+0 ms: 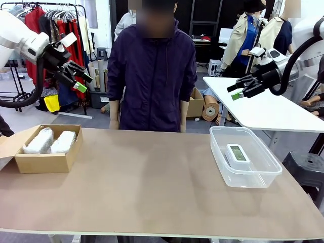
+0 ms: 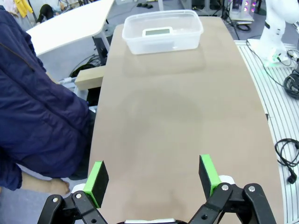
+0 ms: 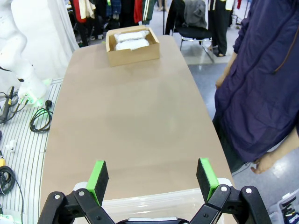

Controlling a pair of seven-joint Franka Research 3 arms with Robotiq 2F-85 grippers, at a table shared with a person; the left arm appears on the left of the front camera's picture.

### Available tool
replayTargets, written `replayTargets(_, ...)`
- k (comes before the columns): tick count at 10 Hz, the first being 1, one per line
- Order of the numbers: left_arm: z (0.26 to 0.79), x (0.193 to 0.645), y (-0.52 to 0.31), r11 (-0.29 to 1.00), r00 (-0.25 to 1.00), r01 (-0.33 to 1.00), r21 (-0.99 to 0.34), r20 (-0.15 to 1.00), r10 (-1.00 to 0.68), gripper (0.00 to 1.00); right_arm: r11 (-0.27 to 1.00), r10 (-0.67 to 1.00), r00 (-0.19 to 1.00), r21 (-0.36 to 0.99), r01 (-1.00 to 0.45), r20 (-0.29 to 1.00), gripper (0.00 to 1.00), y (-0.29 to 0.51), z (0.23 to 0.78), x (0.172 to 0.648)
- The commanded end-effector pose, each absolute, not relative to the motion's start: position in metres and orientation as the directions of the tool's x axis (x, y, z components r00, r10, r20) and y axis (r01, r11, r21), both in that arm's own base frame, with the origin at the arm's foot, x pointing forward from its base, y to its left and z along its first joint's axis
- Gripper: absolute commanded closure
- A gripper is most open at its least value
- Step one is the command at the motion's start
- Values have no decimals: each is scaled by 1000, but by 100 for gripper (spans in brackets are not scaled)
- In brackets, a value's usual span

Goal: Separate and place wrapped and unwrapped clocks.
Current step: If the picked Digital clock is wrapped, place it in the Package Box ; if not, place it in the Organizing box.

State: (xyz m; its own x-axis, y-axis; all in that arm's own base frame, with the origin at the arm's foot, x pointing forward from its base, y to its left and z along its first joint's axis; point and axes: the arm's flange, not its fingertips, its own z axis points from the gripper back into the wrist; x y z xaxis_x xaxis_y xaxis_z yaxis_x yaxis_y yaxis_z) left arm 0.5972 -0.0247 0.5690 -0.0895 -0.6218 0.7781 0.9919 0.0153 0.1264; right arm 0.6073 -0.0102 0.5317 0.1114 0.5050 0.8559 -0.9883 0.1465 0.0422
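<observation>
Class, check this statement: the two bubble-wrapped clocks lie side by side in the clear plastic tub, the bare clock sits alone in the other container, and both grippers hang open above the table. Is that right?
Not quite. The two bubble-wrapped clocks lie in the cardboard box, as the front view shows. The bare clock sits alone in the clear plastic tub. The left gripper and right gripper do hang open.

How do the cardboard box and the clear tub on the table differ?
The cardboard box is brown and opaque; the clear tub is see-through plastic. The box holds two bubble-wrapped bundles; the tub holds one bare white clock. The box sits at the table's left end, the tub at its right. Both are open-topped.
</observation>
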Motion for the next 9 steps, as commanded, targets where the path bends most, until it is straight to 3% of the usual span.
replayTargets(1,572,599,-23,8,-92,992,124,780,-619,0,142,503,107,41,-989,858,0,-9,534,607)
replayTargets(9,572,599,-23,8,-92,992,124,780,-619,0,142,503,107,41,-989,858,0,-9,534,607)
